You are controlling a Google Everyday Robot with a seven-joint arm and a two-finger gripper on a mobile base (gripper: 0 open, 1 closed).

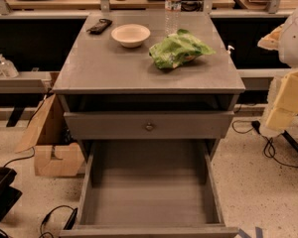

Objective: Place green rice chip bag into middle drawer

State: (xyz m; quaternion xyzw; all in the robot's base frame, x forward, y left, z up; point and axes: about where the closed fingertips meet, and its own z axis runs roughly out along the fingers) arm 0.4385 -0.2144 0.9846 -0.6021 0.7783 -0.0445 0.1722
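The green rice chip bag (178,49) lies crumpled and puffy on the right half of the grey cabinet top (109,68), right of a white bowl (130,34). The middle drawer (149,192) is pulled out wide towards me, and its flat grey floor is bare. Above it sits a closed grey drawer front with a small round knob (149,126). My gripper (284,100), pale yellow below a white arm part, hangs at the right edge of the view. It is to the right of the cabinet, higher than the bag, and touches nothing.
A clear water bottle (173,6) stands behind the bag. A black object (99,26) lies at the top's back left. A cardboard box (52,143) stands left of the cabinet. Cables (273,152) trail on the floor at right. Black equipment (0,190) is at lower left.
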